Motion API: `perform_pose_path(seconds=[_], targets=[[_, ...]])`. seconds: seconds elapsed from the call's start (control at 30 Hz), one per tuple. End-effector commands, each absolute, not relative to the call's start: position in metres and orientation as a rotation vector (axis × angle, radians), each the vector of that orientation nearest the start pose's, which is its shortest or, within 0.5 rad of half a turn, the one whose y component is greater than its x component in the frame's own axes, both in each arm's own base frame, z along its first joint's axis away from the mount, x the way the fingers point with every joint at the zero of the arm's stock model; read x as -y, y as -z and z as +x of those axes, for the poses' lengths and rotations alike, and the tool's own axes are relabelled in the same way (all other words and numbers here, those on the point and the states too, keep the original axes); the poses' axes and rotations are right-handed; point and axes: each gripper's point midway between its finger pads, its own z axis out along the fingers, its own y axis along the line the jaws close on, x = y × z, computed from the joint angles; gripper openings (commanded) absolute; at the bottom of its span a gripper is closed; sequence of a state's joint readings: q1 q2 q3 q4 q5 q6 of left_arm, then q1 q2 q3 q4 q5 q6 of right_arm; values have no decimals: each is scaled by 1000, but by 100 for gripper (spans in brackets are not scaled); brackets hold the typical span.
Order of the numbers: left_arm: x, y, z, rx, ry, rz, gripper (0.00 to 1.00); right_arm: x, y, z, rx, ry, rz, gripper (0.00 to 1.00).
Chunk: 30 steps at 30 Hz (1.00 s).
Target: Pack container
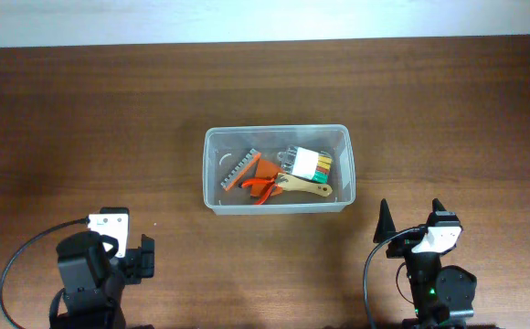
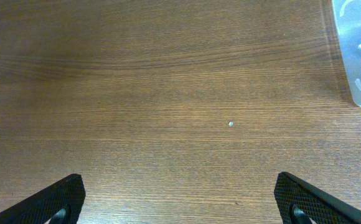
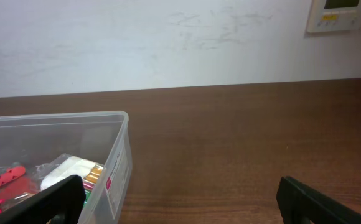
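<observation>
Wooden table (image 1: pixel 82 119) beneath, my left gripper (image 2: pixel 180 199) and right gripper (image 3: pixel 180 202) gape empty, the container (image 1: pixel 274 131) cropped in both wrist views

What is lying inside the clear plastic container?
Inside the container: a grey toothed strip, a red-handled tool, a wooden handle and a pack with coloured ends. They overlap, so anything beneath is hidden.

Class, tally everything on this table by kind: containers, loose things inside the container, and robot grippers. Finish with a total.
container: 1
Things inside it: 4 (grey strip, orange-red pliers, wooden-handled tool, white pack)
Grippers: 2 (left gripper, right gripper)
Total: 7
</observation>
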<state>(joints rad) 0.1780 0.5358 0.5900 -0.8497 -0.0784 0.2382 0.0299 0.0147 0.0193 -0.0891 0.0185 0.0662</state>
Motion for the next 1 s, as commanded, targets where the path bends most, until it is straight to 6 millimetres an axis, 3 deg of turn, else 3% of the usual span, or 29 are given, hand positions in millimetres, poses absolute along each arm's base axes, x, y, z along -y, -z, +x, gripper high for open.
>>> perform_pose_path(seconds=[0.0, 0.13, 0.37, 0.43, 0.97], targets=[[-49, -145, 200, -2383, -281, 19, 99, -7, -155, 246, -1655, -61, 27, 99], [-47, -149, 200, -2355, -275, 24, 99, -7, -155, 246, -1655, -61, 27, 99], [17, -188, 200, -2057, 2, 266, 99, -7, -155, 246, -1655, -61, 27, 99], [23, -195, 200, -1973, 33, 258, 99, -7, -155, 246, -1655, -61, 27, 99], [15, -193, 242, -1543, -57, 191, 99, -7, -155, 246, -1655, -61, 27, 99]])
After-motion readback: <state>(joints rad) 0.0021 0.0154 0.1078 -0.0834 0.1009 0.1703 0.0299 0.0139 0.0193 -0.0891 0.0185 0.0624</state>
